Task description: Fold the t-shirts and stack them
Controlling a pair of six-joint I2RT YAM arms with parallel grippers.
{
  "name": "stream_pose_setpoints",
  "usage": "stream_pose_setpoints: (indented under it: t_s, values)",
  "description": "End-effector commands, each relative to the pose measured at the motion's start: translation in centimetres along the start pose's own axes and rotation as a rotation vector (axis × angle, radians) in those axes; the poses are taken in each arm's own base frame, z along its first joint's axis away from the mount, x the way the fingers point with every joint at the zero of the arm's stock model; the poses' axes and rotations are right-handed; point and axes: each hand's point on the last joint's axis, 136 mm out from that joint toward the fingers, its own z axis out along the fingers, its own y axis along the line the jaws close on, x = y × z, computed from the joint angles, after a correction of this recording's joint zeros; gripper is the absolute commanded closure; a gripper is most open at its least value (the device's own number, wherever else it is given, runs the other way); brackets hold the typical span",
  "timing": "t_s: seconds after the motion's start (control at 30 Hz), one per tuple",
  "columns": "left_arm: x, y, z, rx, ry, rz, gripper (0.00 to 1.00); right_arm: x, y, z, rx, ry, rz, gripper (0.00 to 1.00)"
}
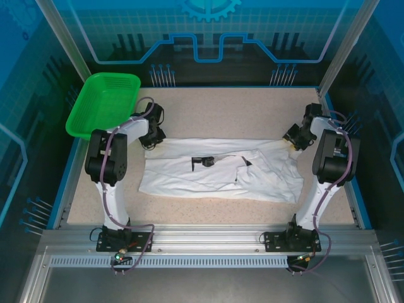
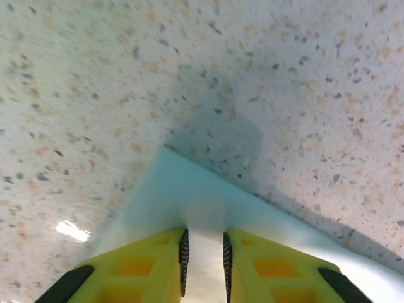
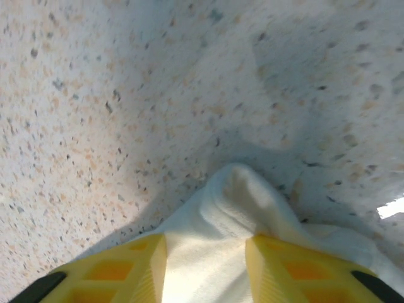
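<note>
One white t-shirt [image 1: 214, 180] lies spread across the middle of the table, folded over along its length, with a small black print [image 1: 203, 162] on top. My left gripper [image 1: 153, 140] is down at the shirt's far left corner. In the left wrist view its jaws [image 2: 204, 237] stand a little apart, with the flat cloth corner [image 2: 189, 196] running through the gap. My right gripper [image 1: 291, 141] is down at the far right corner. Its jaws [image 3: 205, 243] stand wide apart over a small raised bunch of cloth [image 3: 237, 196] that rests on the table.
A green mesh basket [image 1: 104, 104] sits at the far left corner, tilted over the table's edge. Blue rails [image 1: 63, 189] border the speckled tabletop [image 1: 221, 113]. Bare table lies beyond the shirt and in front of it.
</note>
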Motion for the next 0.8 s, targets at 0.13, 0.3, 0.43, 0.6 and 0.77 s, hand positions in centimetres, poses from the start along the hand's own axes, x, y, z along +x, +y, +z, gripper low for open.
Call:
stream_pose_setpoints:
  t_s: [0.13, 0.3, 0.43, 0.6, 0.77]
  values:
    - [-2.5, -2.7, -5.7, 0.138, -0.09, -0.004, 0.61, -1.1, 2.6, -5.1, -0.162, -0.117, 0.009, 0.47]
    - [-1.7, -5.4, -10.0, 0.221, -0.125, 0.065, 0.45, 1.1, 4.5, -8.6, -0.219, -0.174, -0.054, 0.43]
    - [1.7, -8.3, -12.0, 0.332, -0.102, 0.151, 0.4, 6.1, 6.3, -8.5, -0.236, -0.117, -0.188, 0.41]
    - [8.6, -14.3, -12.2, 0.525, 0.039, 0.353, 0.42, 11.3, 7.9, -5.1, -0.171, 0.03, -0.394, 0.4]
    - [13.2, -19.3, -11.4, 0.581, 0.132, 0.47, 0.46, 11.4, 9.0, -2.8, -0.093, 0.065, -0.509, 0.41]
